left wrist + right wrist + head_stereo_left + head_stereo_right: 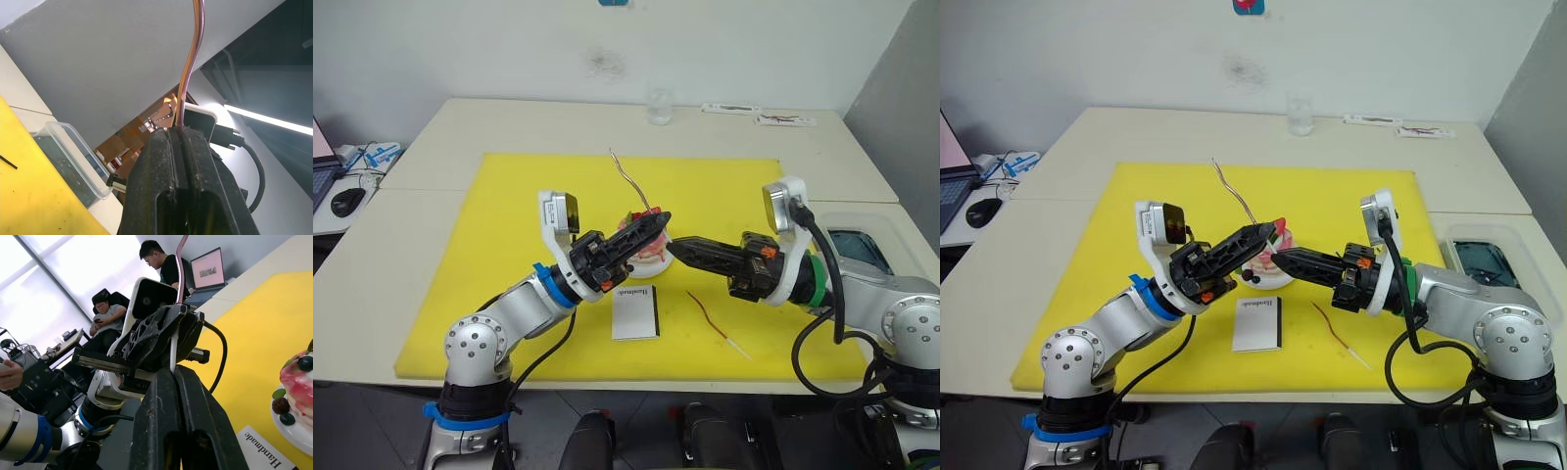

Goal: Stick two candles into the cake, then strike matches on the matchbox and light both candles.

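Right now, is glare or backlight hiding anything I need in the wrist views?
Left wrist view: a ceiling light strip glares, but the tan candle in the shut left pincer stands out clearly. Right wrist view: bright windows backlight the scene, leaving the right pincer dark; the cake is well lit.

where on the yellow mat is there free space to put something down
The mat is bare along its far edge and down its left side. It is crowded mid-mat, where both grippers meet over the cake, with the matchbox and red candle just in front.
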Robot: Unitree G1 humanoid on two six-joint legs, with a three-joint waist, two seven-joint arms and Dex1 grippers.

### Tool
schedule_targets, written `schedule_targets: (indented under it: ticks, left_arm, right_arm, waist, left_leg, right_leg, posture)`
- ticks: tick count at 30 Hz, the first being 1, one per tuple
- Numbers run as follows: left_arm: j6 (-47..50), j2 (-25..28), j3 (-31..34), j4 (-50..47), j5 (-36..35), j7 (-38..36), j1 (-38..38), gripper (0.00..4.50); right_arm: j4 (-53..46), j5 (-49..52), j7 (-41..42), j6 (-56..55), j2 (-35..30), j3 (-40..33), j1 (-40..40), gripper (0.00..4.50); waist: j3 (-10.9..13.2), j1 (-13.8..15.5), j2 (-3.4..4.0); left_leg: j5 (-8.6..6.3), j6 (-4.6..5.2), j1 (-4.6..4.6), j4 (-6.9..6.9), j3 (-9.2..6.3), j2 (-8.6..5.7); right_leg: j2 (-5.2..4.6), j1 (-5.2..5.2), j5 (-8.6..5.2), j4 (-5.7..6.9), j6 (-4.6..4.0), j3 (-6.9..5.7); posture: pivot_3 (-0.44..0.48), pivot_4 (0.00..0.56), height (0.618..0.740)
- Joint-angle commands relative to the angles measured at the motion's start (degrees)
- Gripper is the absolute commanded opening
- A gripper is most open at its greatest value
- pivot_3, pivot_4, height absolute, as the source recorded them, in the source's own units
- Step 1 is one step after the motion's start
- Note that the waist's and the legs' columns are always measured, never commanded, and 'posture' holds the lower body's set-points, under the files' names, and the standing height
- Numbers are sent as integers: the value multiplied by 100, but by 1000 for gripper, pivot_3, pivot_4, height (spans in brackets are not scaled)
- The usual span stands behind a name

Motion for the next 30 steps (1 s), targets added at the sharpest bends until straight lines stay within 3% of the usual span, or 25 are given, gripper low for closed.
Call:
schedule_targets:
  ticks: [1, 3, 8, 10, 14, 16, 20, 23, 30]
  left_arm:
    - [25, 58, 5, -172, -30, -112, -28, 0]
    - [19, 96, 30, -173, 14, -141, -42, 0]
    - [-67, 366, 194, -203, 382, -181, -152, 0]
    - [-59, 709, 397, -197, 571, -234, -246, 0]
    - [-79, 1484, 767, -49, 1155, -522, -390, 0]
    - [-248, 1995, 785, 56, 2015, -900, -482, 0]
    - [-896, 2335, 549, 420, 3525, -1355, -651, 0]
    - [-1379, 2319, 332, 755, 4443, -1719, -748, 0]
    - [-1627, 1864, -32, 1260, 5183, -2364, -1007, 0]
  right_arm:
    - [-47, 263, -34, -171, -9, -67, -139, 385]
    - [-39, 202, -19, -176, -38, -57, -143, 837]
    - [-172, -373, 183, -179, -338, -46, -75, 2721]
    - [-349, -1075, 510, -359, -675, -52, 30, 3385]
    - [-627, -2345, 1202, -847, -1243, 64, 137, 3385]
    - [-749, -3110, 1605, -1226, -1564, 265, 152, 3385]
    - [-779, -3809, 2119, -1662, -1709, 511, 125, 3385]
    - [-808, -4021, 2282, -1727, -1643, 619, 30, 3385]
    - [-957, -4245, 2403, -1655, -1483, 792, -18, 3385]
  waist:
    - [0, -1, 0]
    - [0, -1, 0]
    - [0, -2, 0]
    - [1, 2, 1]
    - [1, -2, 1]
    - [1, -4, 2]
    - [2, 0, 2]
    - [2, 2, 1]
    - [3, 2, -2]
  left_leg:
    - [0, 0, 0, 0, 0, 0]
    - [0, 0, -1, 0, 0, 0]
    - [0, 0, -4, 0, 0, -1]
    - [0, 0, -5, -1, 0, 0]
    - [0, 0, -21, -5, 1, 0]
    - [0, -1, -23, -9, 5, 0]
    - [0, -1, -29, -16, 9, 0]
    - [0, -1, -31, -16, 14, 0]
    - [-1, -1, -34, -16, 11, 1]
  right_leg:
    - [0, 0, 0, 0, 0, 0]
    - [0, -2, 0, 0, 0, 0]
    - [0, -4, 0, -1, 0, -1]
    - [0, -6, -1, -1, -1, -1]
    - [1, -30, -1, 2, -1, 0]
    - [0, -37, -2, 1, -2, 2]
    - [0, -48, -4, 1, -4, 1]
    - [-2, -48, -3, -2, -4, 4]
    - [-4, -49, 7, -1, 14, 1]
  posture:
    - [0, 150, 740]
    - [0, 150, 740]
    - [0, 150, 740]
    - [0, 150, 740]
    - [0, 150, 740]
    - [0, 150, 740]
    - [0, 150, 740]
    - [0, 150, 740]
    - [0, 150, 740]
